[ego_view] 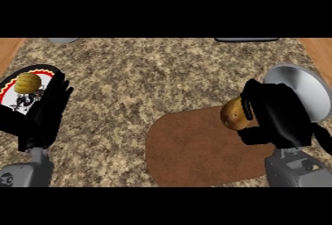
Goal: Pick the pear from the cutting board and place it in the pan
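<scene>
Take the brown cutting board [201, 149] as your landmark: it is lying on the speckled counter [142, 74], right of centre. Your right hand [276, 116] is hovering over the board's right edge, and its fingers are curling round the pear [232, 113], pinching it against the palm. The pear is sitting above the board's upper right corner, showing tan and brown beside the black fingers. Just right of the board, partly behind that hand, the grey pan [304, 88] is waiting. Far left of the board, your left hand [48, 110] is resting with fingers straight and relaxed, overlapping a black, white and red plate [16, 101] that is carrying a round yellowish item [28, 82].
</scene>
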`<state>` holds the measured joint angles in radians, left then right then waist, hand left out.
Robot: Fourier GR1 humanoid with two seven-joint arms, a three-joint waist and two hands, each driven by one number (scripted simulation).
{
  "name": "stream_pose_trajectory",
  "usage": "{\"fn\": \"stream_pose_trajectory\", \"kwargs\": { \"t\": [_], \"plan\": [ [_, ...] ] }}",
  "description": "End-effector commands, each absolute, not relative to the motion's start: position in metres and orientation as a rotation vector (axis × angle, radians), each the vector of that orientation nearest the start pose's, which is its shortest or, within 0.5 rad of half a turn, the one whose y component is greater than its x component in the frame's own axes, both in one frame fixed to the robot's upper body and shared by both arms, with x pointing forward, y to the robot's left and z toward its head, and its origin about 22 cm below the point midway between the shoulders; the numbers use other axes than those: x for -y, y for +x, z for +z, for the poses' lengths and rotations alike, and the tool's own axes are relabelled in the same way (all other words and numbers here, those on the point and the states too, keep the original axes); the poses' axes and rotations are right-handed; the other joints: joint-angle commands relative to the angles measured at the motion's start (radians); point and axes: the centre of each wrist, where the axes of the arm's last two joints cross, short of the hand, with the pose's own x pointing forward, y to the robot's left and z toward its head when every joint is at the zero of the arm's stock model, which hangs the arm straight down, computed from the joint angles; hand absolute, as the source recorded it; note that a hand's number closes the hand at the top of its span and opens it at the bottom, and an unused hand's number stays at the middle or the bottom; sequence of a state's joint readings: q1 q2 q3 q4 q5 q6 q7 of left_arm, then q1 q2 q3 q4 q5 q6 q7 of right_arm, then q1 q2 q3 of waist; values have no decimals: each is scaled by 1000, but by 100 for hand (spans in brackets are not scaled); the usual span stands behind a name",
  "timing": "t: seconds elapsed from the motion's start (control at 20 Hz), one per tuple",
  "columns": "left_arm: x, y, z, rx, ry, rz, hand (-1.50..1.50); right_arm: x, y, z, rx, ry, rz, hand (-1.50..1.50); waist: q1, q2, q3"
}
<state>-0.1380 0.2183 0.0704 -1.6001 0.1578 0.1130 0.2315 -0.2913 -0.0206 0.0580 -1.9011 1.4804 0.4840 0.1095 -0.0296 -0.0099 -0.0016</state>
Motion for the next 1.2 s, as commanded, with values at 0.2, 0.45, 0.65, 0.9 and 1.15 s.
{"fn": "stream_pose_trajectory", "kwargs": {
  "t": [0.2,0.45,0.65,0.9,1.15],
  "plan": [
    [-270,279,60,1509,96,59,0,183,252,212,1408,-1307,1006,150,31,9,1],
    [-277,272,49,1514,105,44,0,223,252,216,1402,-1334,864,150,30,10,2],
    [-259,274,51,1529,98,33,0,276,277,228,1408,-1356,740,150,31,11,2],
    [-273,275,56,1524,101,46,0,345,296,195,1382,-1374,700,150,34,13,2],
    [-279,282,53,1523,92,38,0,398,320,189,1406,-1361,615,150,37,15,2]
  ]
}}
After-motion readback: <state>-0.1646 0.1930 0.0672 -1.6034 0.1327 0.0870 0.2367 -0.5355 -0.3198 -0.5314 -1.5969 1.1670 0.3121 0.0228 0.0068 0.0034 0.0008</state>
